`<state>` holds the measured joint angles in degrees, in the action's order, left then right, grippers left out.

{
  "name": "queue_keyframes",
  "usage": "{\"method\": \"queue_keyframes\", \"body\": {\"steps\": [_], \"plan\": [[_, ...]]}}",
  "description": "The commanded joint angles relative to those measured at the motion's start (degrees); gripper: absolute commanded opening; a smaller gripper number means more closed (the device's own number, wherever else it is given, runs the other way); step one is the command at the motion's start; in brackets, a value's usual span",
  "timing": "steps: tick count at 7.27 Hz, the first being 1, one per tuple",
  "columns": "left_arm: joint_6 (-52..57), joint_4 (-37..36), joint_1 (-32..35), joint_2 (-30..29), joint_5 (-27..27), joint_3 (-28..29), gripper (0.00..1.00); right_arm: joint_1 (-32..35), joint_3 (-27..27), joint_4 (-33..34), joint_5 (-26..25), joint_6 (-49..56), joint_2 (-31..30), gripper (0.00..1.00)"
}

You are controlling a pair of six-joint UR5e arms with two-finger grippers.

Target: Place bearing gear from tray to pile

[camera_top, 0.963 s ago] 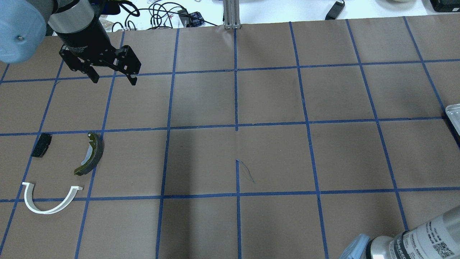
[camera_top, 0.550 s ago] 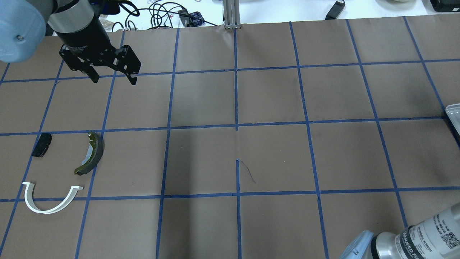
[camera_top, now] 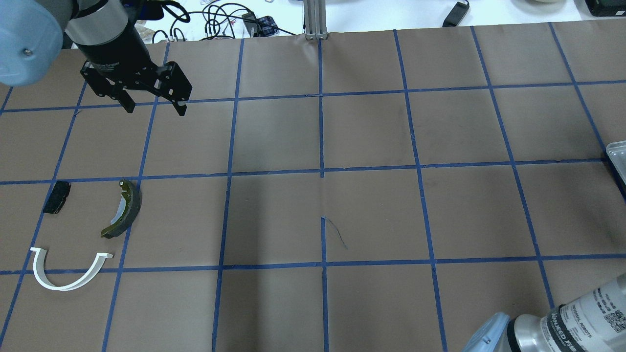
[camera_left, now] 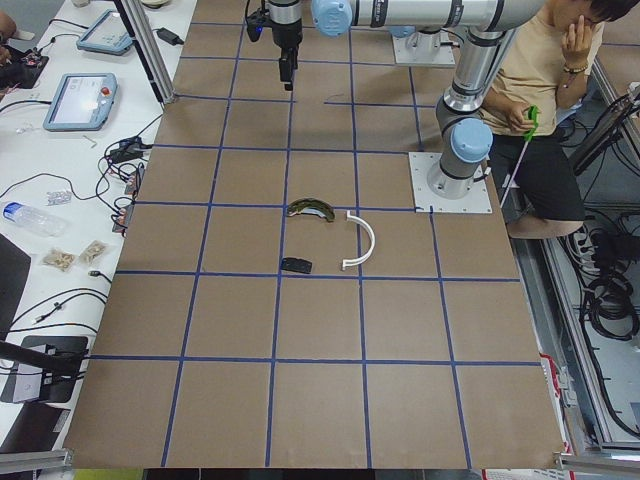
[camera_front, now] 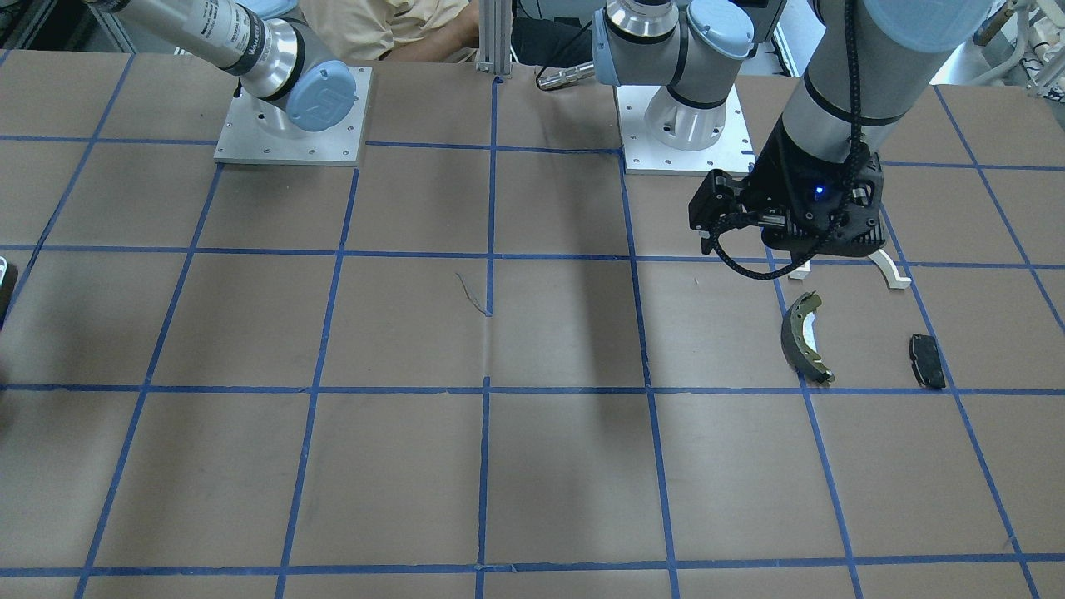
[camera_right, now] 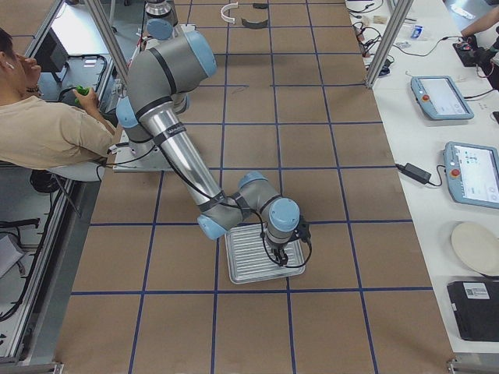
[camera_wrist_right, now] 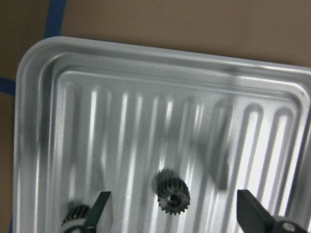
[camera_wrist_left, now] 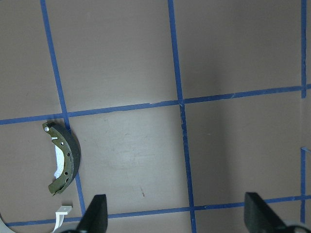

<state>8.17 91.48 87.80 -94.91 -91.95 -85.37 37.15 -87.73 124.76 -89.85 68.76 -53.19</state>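
While the pile (camera_top: 134, 205) lies well away, near the empty, spread left gripper (camera_top: 155, 108), the tray (camera_wrist_right: 126, 126) sits under the right gripper (camera_wrist_right: 174, 219), fingers parted, holding nothing. Pickup stage, I judge: next, descend over the tray's bearing gear (camera_wrist_right: 172, 195) and clamp.

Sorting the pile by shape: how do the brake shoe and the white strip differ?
The brake shoe is olive-green; the strip is white. The shoe is a broad, shallow arc; the strip is thin and bends to about a half circle. Both are curved and lie apart.
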Motion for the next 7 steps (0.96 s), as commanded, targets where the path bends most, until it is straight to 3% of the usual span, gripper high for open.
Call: {"method": "queue_keyframes", "body": {"steps": [1,3,6,7], "plan": [[0.00,0.01,0.00,-0.01,0.01,0.03,1.00,-0.14,-0.16,0.48,-0.15,0.50,0.72,0.84],[0.00,0.01,0.00,-0.01,-0.08,0.03,1.00,-0.14,0.10,0.48,-0.15,0.15,0.45,0.60],[0.00,-0.08,0.00,-0.10,0.01,0.03,1.00,-0.14,0.19,0.48,-0.06,-0.55,0.63,0.06],[0.00,0.01,0.00,-0.01,-0.08,-0.06,1.00,-0.14,0.10,0.40,-0.15,-0.73,-0.07,0.00]]}}
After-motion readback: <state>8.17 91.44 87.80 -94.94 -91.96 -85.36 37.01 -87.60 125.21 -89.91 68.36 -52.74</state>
